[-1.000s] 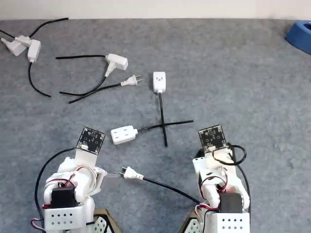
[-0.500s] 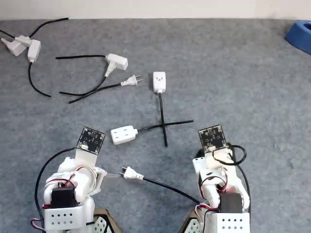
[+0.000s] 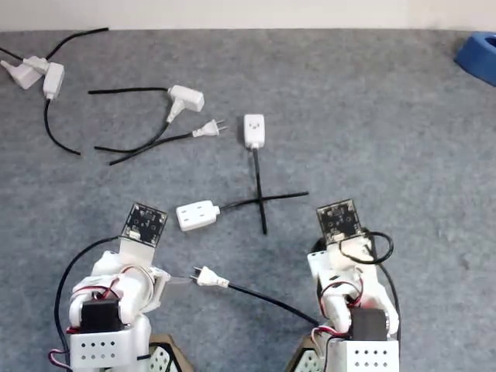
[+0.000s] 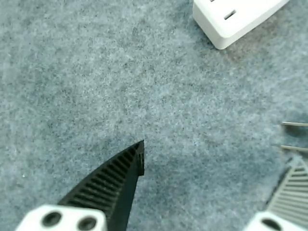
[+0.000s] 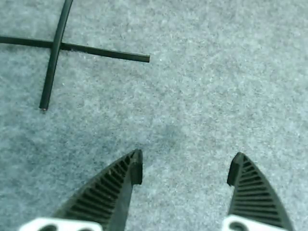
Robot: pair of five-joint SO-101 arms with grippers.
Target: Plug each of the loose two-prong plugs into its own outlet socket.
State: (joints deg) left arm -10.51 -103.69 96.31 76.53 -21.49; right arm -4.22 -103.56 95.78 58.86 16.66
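Note:
A loose two-prong plug point(image 3: 207, 277) on a black cord lies on the grey carpet between the two arms; its prongs point(image 4: 294, 137) show just beside one finger of my left gripper point(image 4: 216, 156), which hangs open over bare carpet. A white outlet socket block point(image 3: 196, 215) point(image 4: 236, 17) lies a little farther off. A second loose plug point(image 3: 208, 129) rests near another white socket point(image 3: 253, 130) at the table's middle. My right gripper point(image 5: 185, 161) is open above the carpet with nothing between its fingers, near two crossed black cords point(image 5: 55, 44).
A third white socket point(image 3: 186, 98) with black cord lies at the back left, and two more white pieces point(image 3: 35, 71) sit in the far left corner. A blue object point(image 3: 479, 56) is at the back right edge. The right half of the carpet is bare.

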